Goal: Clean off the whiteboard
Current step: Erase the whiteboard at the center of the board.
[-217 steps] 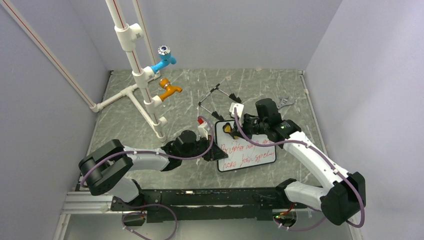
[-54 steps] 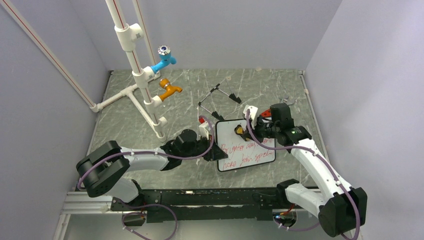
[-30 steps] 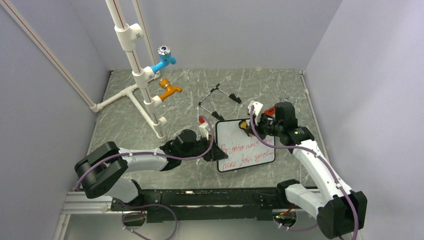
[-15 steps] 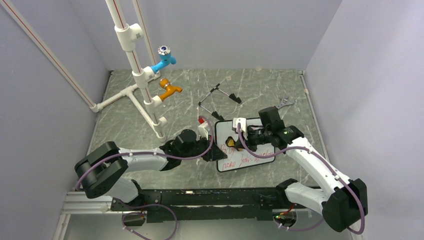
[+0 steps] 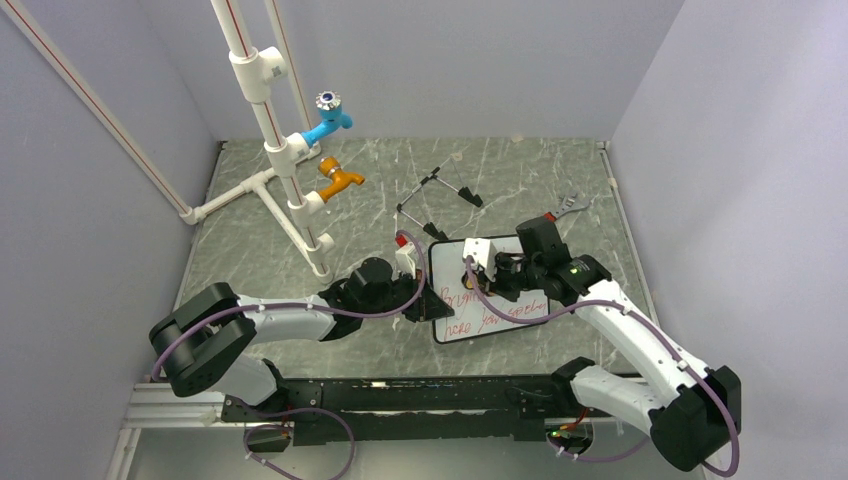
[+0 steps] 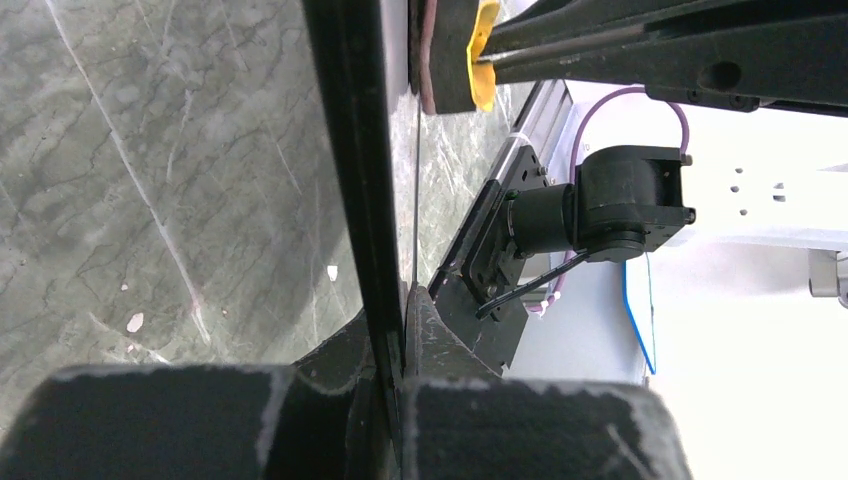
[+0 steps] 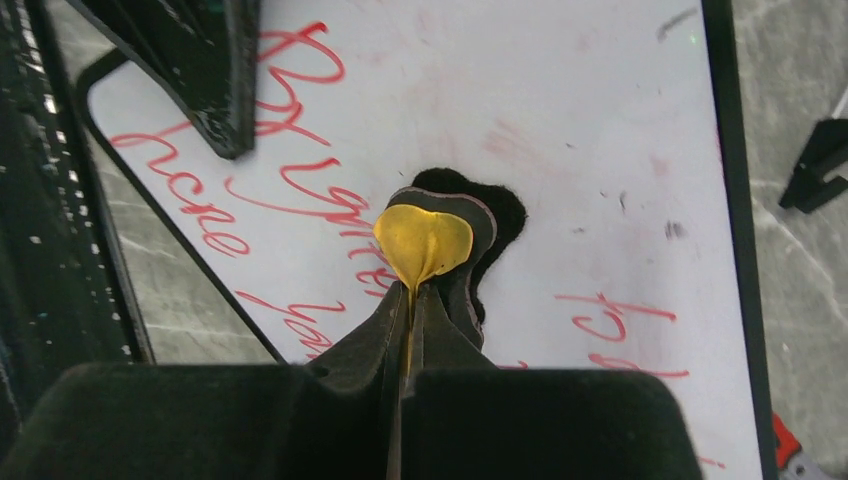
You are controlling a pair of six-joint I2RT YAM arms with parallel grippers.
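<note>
- Top view: my left gripper (image 5: 424, 300) is clamped on the left edge of the whiteboard (image 5: 497, 318). My right gripper (image 5: 470, 272) holds the eraser (image 5: 467, 267) over the board's upper left part, with bare table (image 5: 590, 180) beyond it.
- Left wrist: my fingers (image 6: 425, 335) are pressed onto the black frame (image 6: 350, 150), seen edge-on. The eraser is ahead, on the board's face.
- Right wrist: I am pinching the eraser's yellow back. Ahead lies smudged white, with red writing (image 7: 300, 180) to the left and the frame edge far right.

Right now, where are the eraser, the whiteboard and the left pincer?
eraser (image 7: 422, 240), right wrist view, on its yellow back.
whiteboard (image 7: 560, 130), right wrist view, on bare white surface.
left pincer (image 6: 392, 335), left wrist view, between the fingertips clamping the board's edge.
</note>
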